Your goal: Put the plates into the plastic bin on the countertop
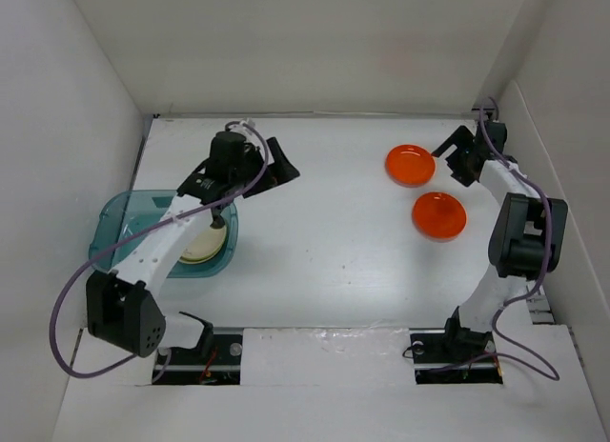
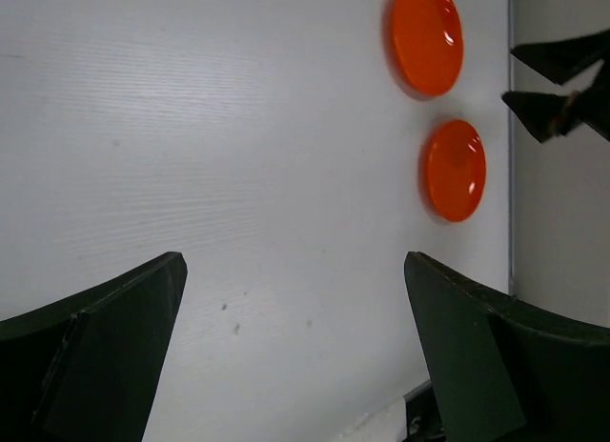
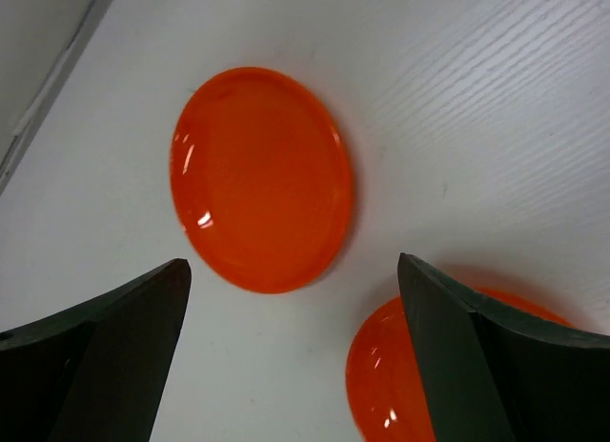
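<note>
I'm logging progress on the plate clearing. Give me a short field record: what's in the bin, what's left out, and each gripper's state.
plastic bin: left side of countertop, partly under the left arm
in bin: cream plate visible; anything beneath it cannot be told
not in bin: far orange plate and near orange plate, right side, apart
left gripper: jaws open, empty
right gripper: jaws open, empty, beside the far orange plate

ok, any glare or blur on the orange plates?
Right wrist: far orange plate sharp, small white glints at its left rim; near orange plate cut off by the frame, glints too; right claw dark, underexposed. Left wrist: both plates small but crisp, faint sheen. Top external: even light, soft shadows, plates saturated but not blown out.
</note>
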Controlling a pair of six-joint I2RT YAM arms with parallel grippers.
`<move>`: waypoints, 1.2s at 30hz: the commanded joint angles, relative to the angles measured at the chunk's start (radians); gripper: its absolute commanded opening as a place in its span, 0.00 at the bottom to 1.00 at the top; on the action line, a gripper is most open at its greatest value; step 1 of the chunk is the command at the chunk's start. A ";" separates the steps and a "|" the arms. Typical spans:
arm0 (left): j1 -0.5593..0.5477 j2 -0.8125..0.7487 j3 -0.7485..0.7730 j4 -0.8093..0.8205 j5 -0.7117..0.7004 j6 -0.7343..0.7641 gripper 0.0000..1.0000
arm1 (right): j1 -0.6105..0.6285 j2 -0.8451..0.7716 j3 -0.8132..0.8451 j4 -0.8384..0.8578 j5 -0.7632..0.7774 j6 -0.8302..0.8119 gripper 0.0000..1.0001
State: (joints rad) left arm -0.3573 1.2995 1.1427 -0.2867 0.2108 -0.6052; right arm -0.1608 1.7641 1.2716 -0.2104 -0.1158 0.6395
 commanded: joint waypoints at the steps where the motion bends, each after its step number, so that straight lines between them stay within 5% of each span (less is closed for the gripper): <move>1: -0.058 0.074 0.069 0.142 0.105 -0.030 0.99 | -0.032 0.101 0.106 -0.046 -0.047 -0.027 0.94; 6: -0.210 0.191 0.159 0.204 0.150 -0.030 0.99 | -0.042 0.219 0.182 -0.049 -0.082 -0.018 0.89; 13: -0.244 0.251 0.148 0.222 0.162 -0.030 0.99 | -0.042 0.353 0.296 -0.073 -0.142 -0.018 0.65; 17: -0.244 0.231 0.123 0.212 0.108 -0.030 0.99 | -0.042 0.426 0.350 -0.112 -0.191 -0.018 0.42; 22: -0.244 0.295 0.170 0.112 0.012 -0.041 0.99 | -0.033 0.469 0.380 -0.144 -0.191 -0.027 0.00; 36: -0.244 0.504 0.305 0.199 0.053 -0.036 0.99 | 0.243 0.042 0.095 -0.061 -0.067 -0.018 0.00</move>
State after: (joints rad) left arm -0.6037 1.7947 1.3964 -0.1501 0.2260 -0.6395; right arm 0.0181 1.9072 1.4010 -0.3141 -0.2111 0.6243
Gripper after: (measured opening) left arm 0.989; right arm 0.031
